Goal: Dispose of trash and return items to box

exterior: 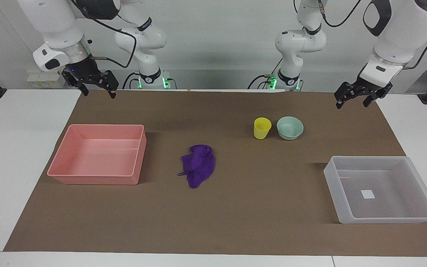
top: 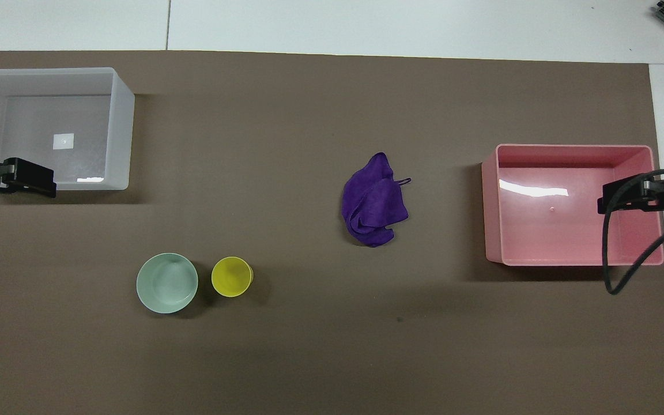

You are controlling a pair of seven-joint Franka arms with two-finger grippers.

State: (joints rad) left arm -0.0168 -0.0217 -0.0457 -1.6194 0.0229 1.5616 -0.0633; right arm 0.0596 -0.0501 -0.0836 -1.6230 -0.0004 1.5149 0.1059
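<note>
Purple rag (exterior: 198, 165), the trash, lies crumpled on the brown mat (exterior: 235, 222) near the middle of the table, its thin loop at one edge, between the pink tray (exterior: 96, 181) toward my right arm's end and the translucent box (exterior: 384, 218) toward my left arm's end. Yellow cup (exterior: 262, 128) stands upright just beside the mint-green bowl (exterior: 290, 128), both nearer to me than the rag and apart from the box, whose floor carries a small white label (exterior: 367, 194). My left gripper (exterior: 351, 102) hangs in the air over the mat's edge at the left arm's end, fingers spread wide and holding nothing. My right gripper (exterior: 99, 92) hangs over the pink tray, likewise spread wide and holding nothing.
</note>
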